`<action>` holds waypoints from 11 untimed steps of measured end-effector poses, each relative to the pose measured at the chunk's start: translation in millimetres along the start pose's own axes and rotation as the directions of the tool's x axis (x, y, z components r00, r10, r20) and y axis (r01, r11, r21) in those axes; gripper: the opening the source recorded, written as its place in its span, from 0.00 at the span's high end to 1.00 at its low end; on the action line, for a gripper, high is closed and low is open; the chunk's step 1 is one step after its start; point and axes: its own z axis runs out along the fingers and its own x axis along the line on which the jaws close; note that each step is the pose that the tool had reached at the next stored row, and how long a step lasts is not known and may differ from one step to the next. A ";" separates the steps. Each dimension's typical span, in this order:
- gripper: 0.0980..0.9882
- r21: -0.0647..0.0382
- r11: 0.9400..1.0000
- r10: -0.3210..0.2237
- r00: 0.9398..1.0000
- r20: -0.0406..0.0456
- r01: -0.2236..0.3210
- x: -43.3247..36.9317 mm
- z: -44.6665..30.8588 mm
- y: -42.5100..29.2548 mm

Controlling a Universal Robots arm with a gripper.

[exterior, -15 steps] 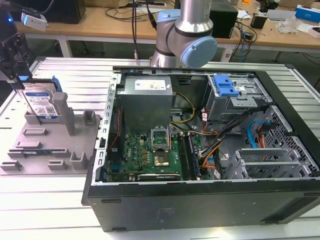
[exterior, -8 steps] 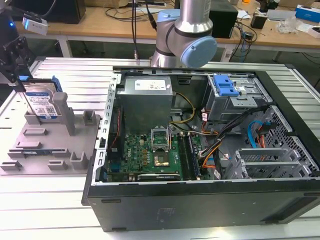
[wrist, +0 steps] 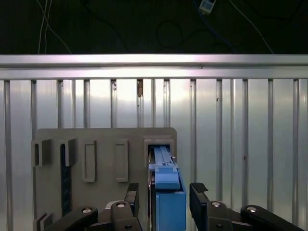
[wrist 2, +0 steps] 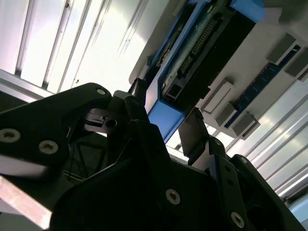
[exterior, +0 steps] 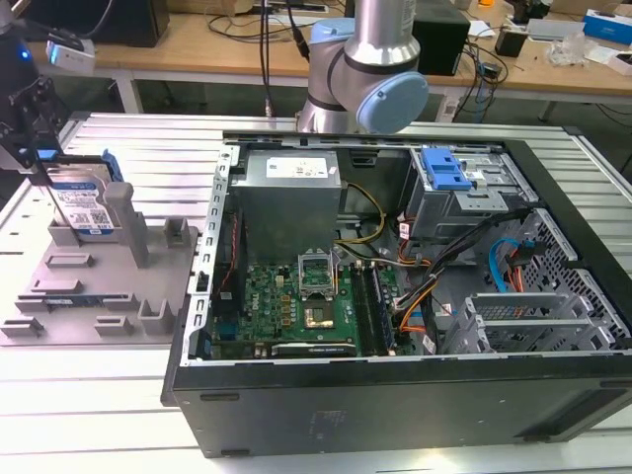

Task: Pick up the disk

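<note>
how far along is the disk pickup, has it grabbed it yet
Done: the gripper has reached the disk and straddles it, one finger on each side. In hand: nothing is gripped; the jaws are open, with a gap showing on both sides. Left: the grasp and the lift. The disk stands upright in its slot in the grey fixture.

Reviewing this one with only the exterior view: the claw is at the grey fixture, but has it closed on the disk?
Observer: No. The first wrist view shows the claw open, a finger either side of the disk.
Operator: Touching it?
Observer: Seemingly not; a narrow gap shows on each side there.
Operator: Which edge faces the claw?
Observer: The one with the blue rail, in both wrist views.
</note>
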 end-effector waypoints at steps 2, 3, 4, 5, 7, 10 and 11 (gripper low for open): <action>0.50 0.001 1.000 0.000 1.000 0.000 0.000 0.0 1.9 0.2; 0.50 0.001 1.000 0.000 1.000 0.000 0.000 0.0 2.2 0.3; 0.50 0.003 1.000 0.000 1.000 0.000 0.000 0.0 2.7 0.3; 0.50 0.004 1.000 0.000 1.000 0.000 0.000 0.0 3.0 0.3; 0.67 0.007 1.000 0.000 1.000 0.000 0.000 0.0 3.9 0.5; 0.67 0.008 1.000 0.000 1.000 0.000 0.000 0.0 4.6 0.5; 0.67 0.008 1.000 0.000 1.000 0.000 0.000 0.0 4.8 0.5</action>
